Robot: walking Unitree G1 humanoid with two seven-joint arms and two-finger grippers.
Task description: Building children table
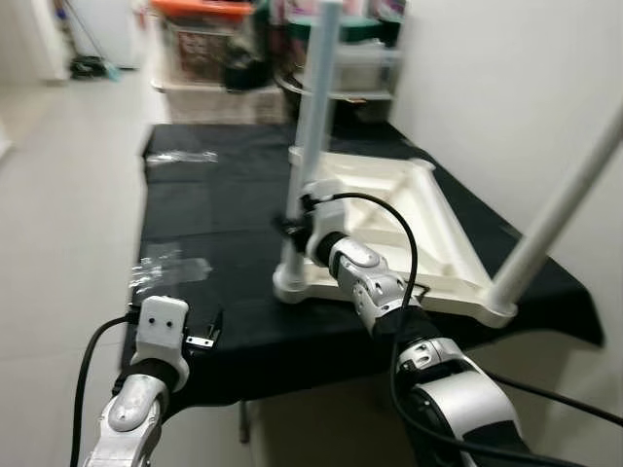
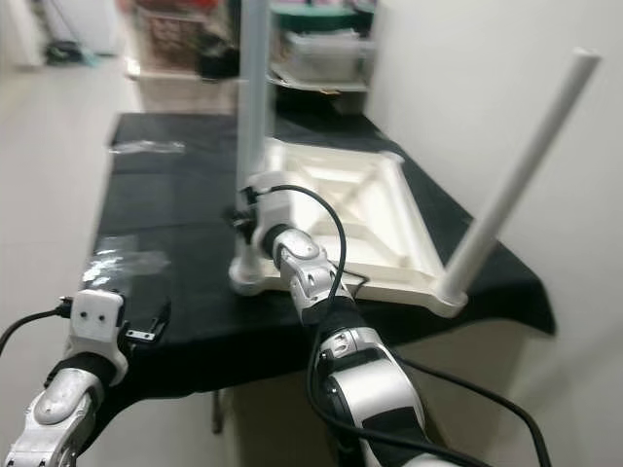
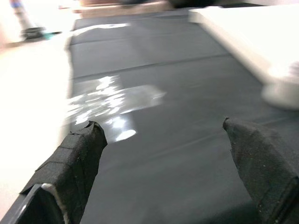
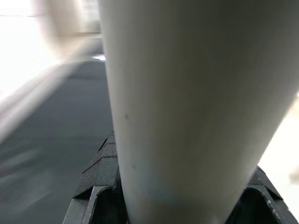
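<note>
**Right gripper clamped on a table leg at the near corner**

While the white tabletop (image 1: pixel 409 219) lies upside down at centre frame on the black-covered work surface (image 1: pixel 209 209), its ribbed underside faces up so that legs can go into the corner sockets. 2 legs stand in it: one leg (image 1: pixel 313 107) rises at the near left corner, and a second leg (image 1: pixel 560 209) slants up from the near right corner toward the upper right of the frame. The right gripper (image 1: pixel 295 220) is clamped around the lower part of the first leg, just above its socket; the right wrist view shows the pale tube pressed between the black fingers (image 4: pixel 100 175). Gripping low probably gives it firm control for seating or twisting the leg.

The left gripper (image 1: pixel 204 336) hovers at lower left over the near edge of the cloth, fingers spread and holding nothing, well apart from the tabletop. Clear plastic wrap (image 1: pixel 170 265) lies crumpled just beyond it, and another shiny piece (image 1: pixel 180 156) sits farther back at upper left. Storage boxes (image 1: pixel 200 44) crowd the top of the frame behind the surface. A black cable (image 1: pixel 404 243) arches over the right wrist and could snag the tabletop rim.
</note>
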